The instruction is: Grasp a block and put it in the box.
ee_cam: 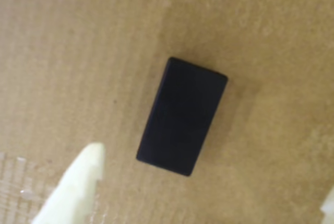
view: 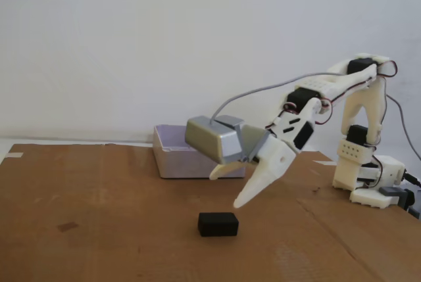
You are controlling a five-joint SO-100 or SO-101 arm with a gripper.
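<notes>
Brown cardboard (ee_cam: pixel 78 51) fills the wrist view, with the black block (ee_cam: pixel 182 115) lying flat and untouched between two pale fingertips (ee_cam: pixel 78 182); the fixed view shows the gripper (view: pixel 227 187) spread wide, empty, hovering above the block (view: pixel 218 224), the box (view: pixel 187 154) behind it near the white wall (view: pixel 131 32)

- We're looking at a hobby bench, home or small lab, hard to say which.
- Sheets of plain cardboard (view: pixel 99 229) cover the table, taped at one corner.
- A bare white wall (view: pixel 131 39) stands behind.
- The small white plastic arm (view: pixel 358 131) shows loose wires.
</notes>
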